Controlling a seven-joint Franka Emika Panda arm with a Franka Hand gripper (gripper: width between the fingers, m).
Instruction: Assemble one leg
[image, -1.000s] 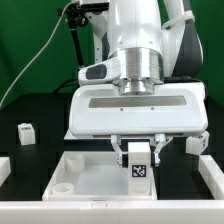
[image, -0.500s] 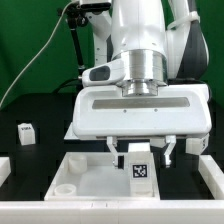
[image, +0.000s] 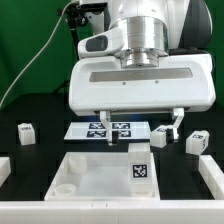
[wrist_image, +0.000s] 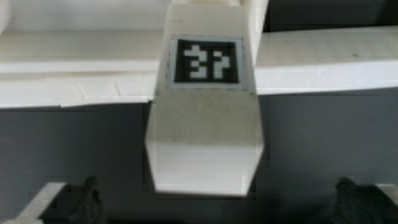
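Observation:
A white leg (image: 138, 166) with a black-and-white tag stands upright on the large white tray-like piece (image: 84, 163), towards the exterior view's right. My gripper (image: 138, 128) hangs above it, open and empty, with its fingers spread wide and clear of the leg. In the wrist view the leg (wrist_image: 210, 110) lies between my dark fingertips (wrist_image: 71, 200) without touching either, and the tray-like piece (wrist_image: 71, 75) is behind it.
The marker board (image: 108, 129) lies behind the tray-like piece. Loose legs stand at the exterior view's left (image: 25, 133) and right (image: 160, 136), (image: 197, 142). White rig blocks sit at the front corners.
My gripper has let go of the leg, opened wide and risen. The leg stays standing on the tray-like piece, and the marker board has come into view.

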